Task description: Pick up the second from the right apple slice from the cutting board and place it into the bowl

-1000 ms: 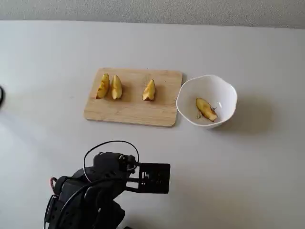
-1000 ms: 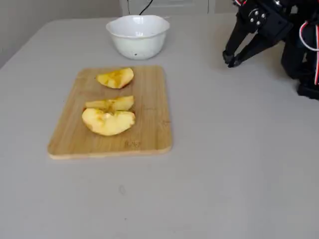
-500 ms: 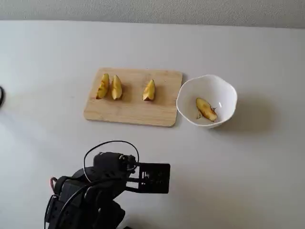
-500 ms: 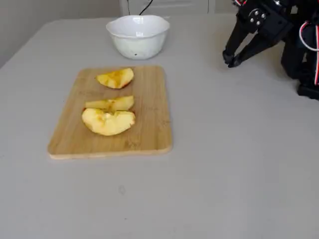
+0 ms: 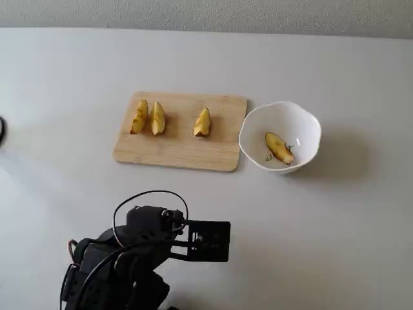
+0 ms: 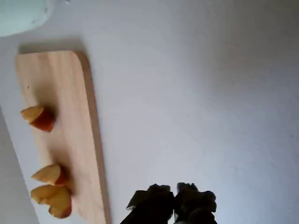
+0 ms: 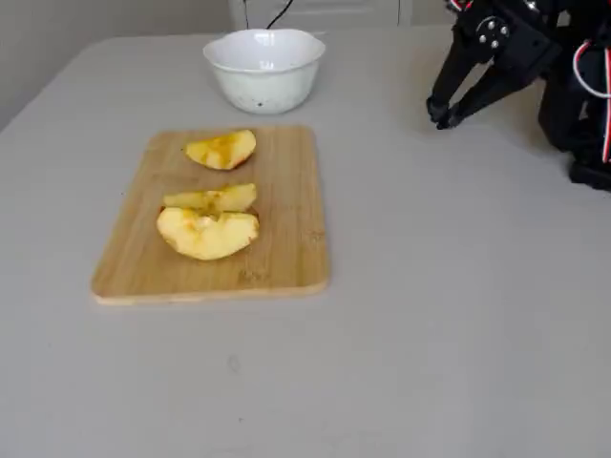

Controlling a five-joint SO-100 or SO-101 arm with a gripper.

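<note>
Gripper (image 7: 443, 116) is being held with jaws together, empty, well apart from the cutting board (image 5: 174, 152). One apple slice (image 5: 279, 148) is lying in the bowl (image 5: 308, 123); delivery is judged complete, with nothing further being required.

In a fixed view, three pale-yellow crescent apple slices (image 5: 157, 119) lie on the light wooden rectangular cutting board (image 5: 181, 147); right of it, the white lobed-rim bowl (image 5: 308, 124) holds a fourth slice (image 5: 279, 148).

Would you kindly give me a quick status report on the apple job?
Gripper shut, empty, parked off the cutting board. One apple slice in bowl, three on board. Path clear.
</note>
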